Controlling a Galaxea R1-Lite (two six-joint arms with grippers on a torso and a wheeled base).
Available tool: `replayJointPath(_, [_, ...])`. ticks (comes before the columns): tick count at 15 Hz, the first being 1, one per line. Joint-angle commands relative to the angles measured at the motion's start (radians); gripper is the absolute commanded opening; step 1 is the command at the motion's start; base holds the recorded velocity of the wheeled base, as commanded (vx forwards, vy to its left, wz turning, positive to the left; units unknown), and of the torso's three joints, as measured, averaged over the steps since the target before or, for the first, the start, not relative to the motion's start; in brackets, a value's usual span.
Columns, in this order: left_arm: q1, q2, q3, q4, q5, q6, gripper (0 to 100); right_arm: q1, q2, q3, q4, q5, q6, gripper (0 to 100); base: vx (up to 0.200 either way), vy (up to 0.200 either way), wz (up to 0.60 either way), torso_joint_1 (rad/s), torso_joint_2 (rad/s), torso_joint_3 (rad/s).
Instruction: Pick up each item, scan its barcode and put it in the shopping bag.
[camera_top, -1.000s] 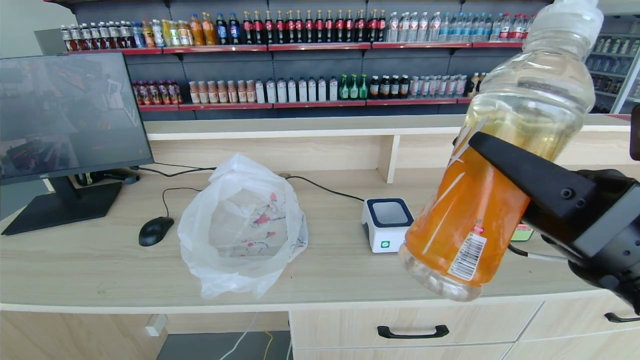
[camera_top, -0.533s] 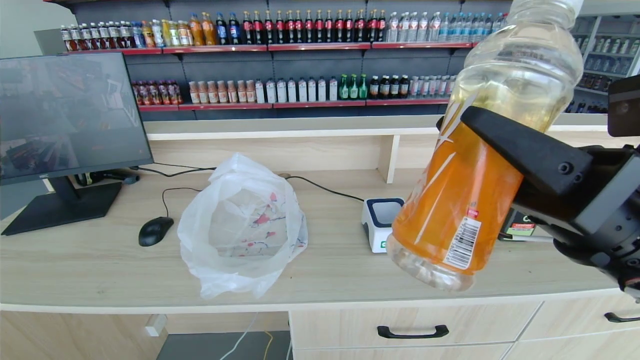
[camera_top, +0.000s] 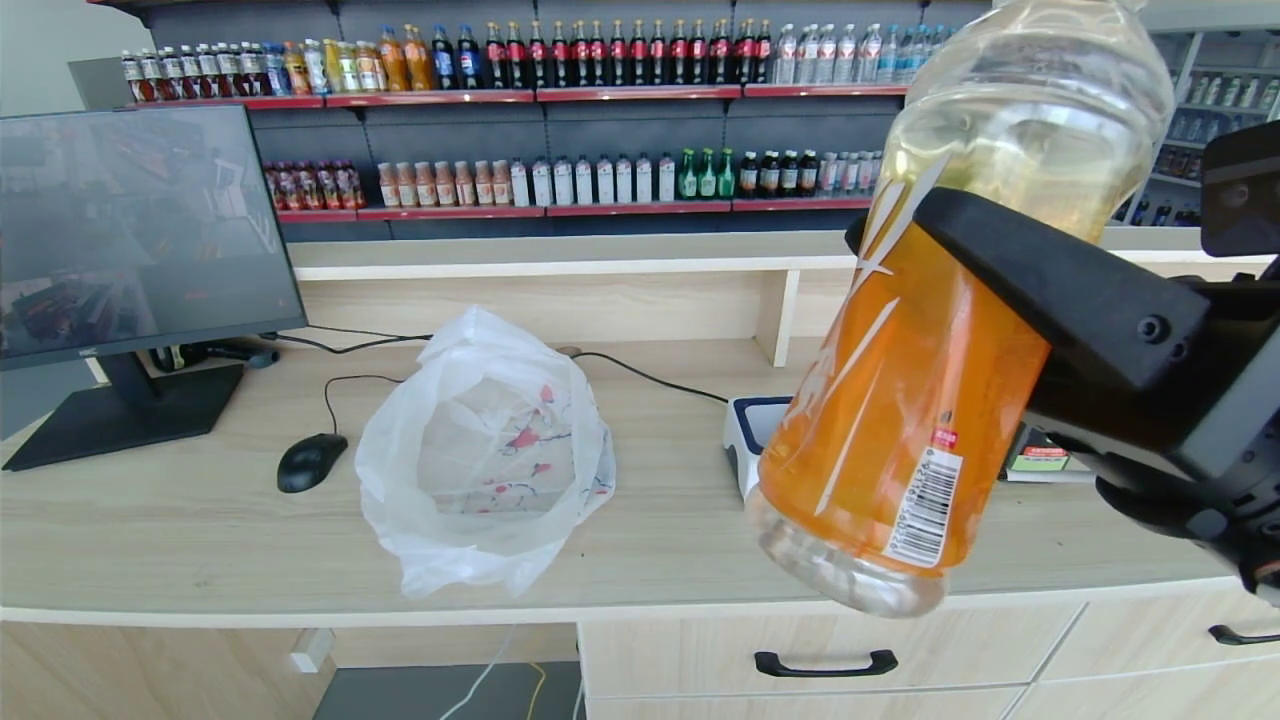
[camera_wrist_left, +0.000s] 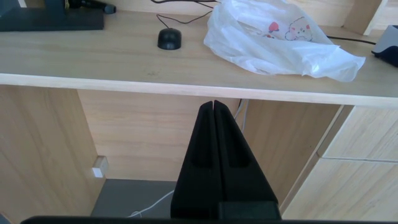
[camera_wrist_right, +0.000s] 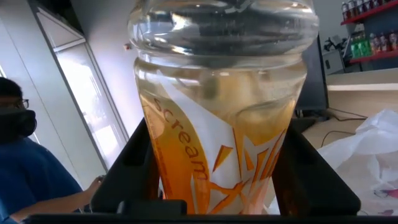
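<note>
The right hand (camera_top: 895, 225) is matte black: a long, flat finger (camera_top: 1040, 285) with a rounded tip, widening into a blocky housing (camera_top: 1200, 410), with one recessed screw (camera_top: 1150, 328) near the finger's root. The left hand (camera_wrist_left: 213, 106) is black too — two slim wedge fingers (camera_wrist_left: 202, 149), each with a shallow sunken panel, flaring toward the base.

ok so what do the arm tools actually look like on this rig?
Both are plain matte black. The right tool has long, flat, round-tipped fingers with recessed screws near the base, mounted on a blocky black housing. The left tool has two slim fingers that widen from a narrow tip to a broad base.
</note>
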Motion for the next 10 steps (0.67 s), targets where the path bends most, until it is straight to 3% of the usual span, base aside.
replayJointPath(1, [0.000,0.000,0.000,0.000,0.000,0.000,0,0.004,0.003,-0.001,-0.001,0.003,0.000,0,0.000,0.000,0.00,0.000,0.00,0.000])
replayJointPath(10, [0.000,0.000,0.000,0.000,0.000,0.000,0,0.002,0.008,-0.001,-0.001,0.009,0.000,0,0.000,0.000,0.00,0.000,0.00,0.000])
